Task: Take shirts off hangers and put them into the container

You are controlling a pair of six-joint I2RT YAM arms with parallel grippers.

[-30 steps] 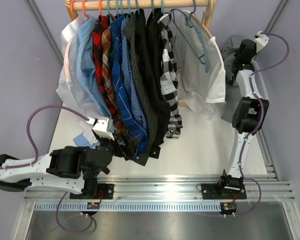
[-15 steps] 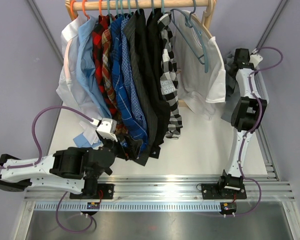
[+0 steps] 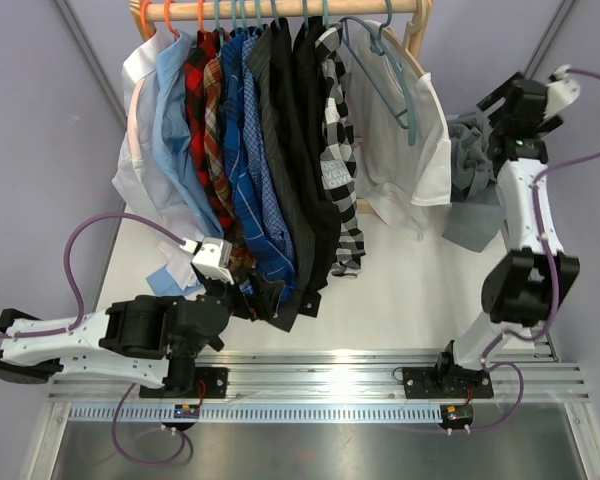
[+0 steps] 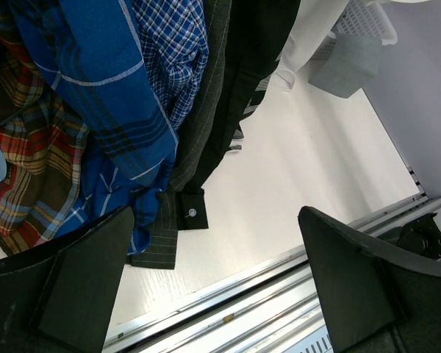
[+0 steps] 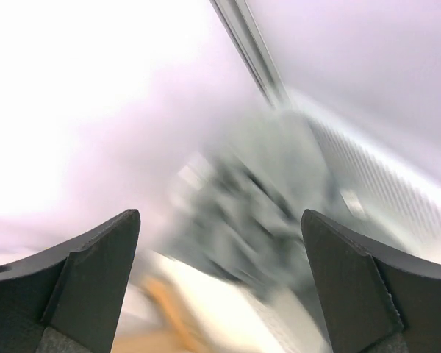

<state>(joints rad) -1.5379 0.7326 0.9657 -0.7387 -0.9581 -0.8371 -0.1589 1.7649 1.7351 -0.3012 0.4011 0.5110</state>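
One grey shirt (image 3: pixel 470 165) sits in the container (image 4: pixel 364 22), far right; the other shirts (image 3: pixel 270 150) hang on hangers (image 3: pixel 412 110). Left claw (image 4: pixel 215 212) and right claw (image 5: pixel 220 213) gape, empty.

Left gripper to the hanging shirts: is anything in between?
Nothing visible does. The left gripper is open and faces the lower hems of the shirts directly. A dark striped cuff hangs nearest, with only the table below.
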